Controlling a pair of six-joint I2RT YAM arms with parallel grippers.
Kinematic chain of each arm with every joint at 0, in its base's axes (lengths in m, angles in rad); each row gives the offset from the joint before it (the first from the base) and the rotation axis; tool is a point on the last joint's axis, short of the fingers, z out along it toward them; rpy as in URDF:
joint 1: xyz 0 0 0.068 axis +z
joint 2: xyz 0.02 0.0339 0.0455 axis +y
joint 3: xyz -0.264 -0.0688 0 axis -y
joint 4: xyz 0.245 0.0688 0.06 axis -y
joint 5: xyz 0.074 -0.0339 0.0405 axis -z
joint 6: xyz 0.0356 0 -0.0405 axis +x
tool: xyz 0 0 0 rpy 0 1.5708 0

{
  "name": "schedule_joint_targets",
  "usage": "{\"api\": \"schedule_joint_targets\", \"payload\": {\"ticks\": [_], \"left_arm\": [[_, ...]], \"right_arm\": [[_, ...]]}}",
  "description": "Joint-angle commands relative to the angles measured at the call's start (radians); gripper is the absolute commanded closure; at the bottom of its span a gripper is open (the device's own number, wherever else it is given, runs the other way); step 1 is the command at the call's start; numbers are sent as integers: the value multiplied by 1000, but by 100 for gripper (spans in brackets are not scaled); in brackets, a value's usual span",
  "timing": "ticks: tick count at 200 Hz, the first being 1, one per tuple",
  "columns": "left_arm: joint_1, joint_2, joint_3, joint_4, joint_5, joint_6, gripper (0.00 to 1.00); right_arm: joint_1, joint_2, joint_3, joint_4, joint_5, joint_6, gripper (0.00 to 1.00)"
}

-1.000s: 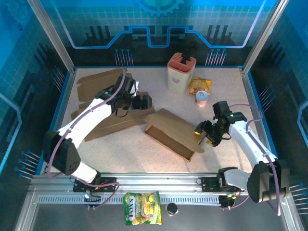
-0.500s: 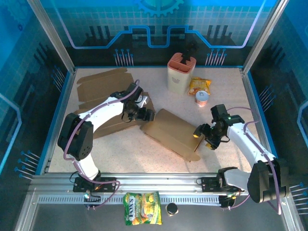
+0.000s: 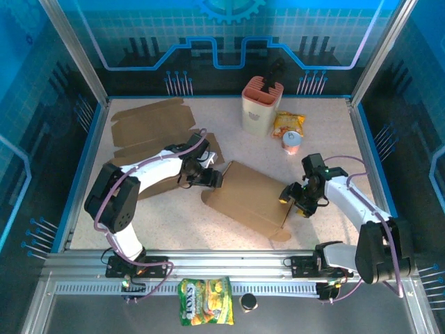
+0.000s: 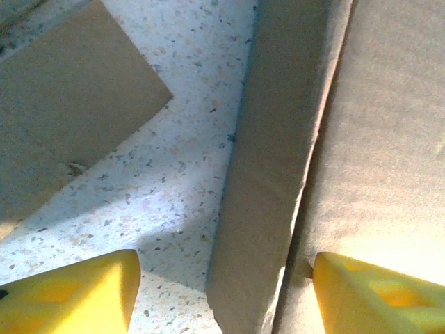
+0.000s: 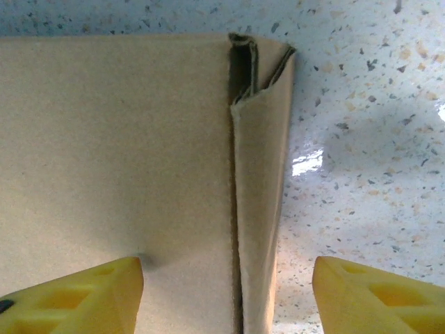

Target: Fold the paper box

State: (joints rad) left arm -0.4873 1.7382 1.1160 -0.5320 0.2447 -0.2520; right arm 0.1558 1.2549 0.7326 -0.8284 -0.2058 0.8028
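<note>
Brown cardboard: the paper box [image 3: 254,198] lies low and partly flattened near the middle of the speckled counter [image 3: 334,132], long side running from upper left to lower right, one arm at each end. Left pincer [image 3: 217,179] sits at the box's upper-left corner. In the left wrist view its yellow fingers [image 4: 69,296] are spread wide, with a narrow upright flap of the box between them; the right finger is over the broad panel and the left one over bare counter. No pad is seen pressing the card. Right pincer [image 3: 286,195] sits at the box's right edge. In the right wrist view its fingers [image 5: 368,296] are likewise spread, straddling a folded side wall whose doubled edge gapes at the far corner; one finger is over the flat panel, the other over the counter, and nothing is pinched. Flat cardboard sheets [image 3: 149,122] lie at the left rear, with another sheet [image 3: 156,186] under the left arm. At the rear centre stands a beige holder [image 3: 262,104] with an orange top. Just right of it are a yellow snack packet [image 3: 288,124] and a small cup [image 3: 292,142]. On the front rail, off the counter, are a green-yellow snack bag [image 3: 205,311] and, beside it, a small dark round object [image 3: 247,301].
</note>
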Motion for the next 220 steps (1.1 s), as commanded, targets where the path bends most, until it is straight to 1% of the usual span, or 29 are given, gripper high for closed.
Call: {"api": "schedule_joint_targets", "payload": {"ticks": [1,46,58,68,83,102,124,152,171,198,220], "left_arm": [[-23,-21,-29,24,22,-35,36],[-46,-55,-78,81,55,-123,47],[-56,-68,-88,90,50,-145,48],[-62,-85,-100,106,48,-172,51],[-62,-116,-125,142,47,-218,54],[-59,-146,-142,169,46,-250,55],[-53,-161,-143,170,48,-266,55],[-31,-189,-140,154,48,-272,51],[-3,-198,-149,172,86,-285,48],[13,-162,-133,177,143,-284,44],[15,-114,-119,158,159,-268,44]], "right_arm": [[-17,34,-3,35,18,-54,40],[-77,178,108,61,-31,-146,52],[-91,211,141,54,-37,-165,54],[-101,237,188,51,-41,-178,57],[-114,264,224,47,-53,-192,60],[-132,273,242,37,-69,-213,62],[-148,244,235,8,-46,-234,61],[-156,178,192,1,-32,-254,47],[-148,164,155,23,-69,-251,43],[-120,186,112,47,-76,-235,43],[-116,201,98,63,-68,-226,50]]}}
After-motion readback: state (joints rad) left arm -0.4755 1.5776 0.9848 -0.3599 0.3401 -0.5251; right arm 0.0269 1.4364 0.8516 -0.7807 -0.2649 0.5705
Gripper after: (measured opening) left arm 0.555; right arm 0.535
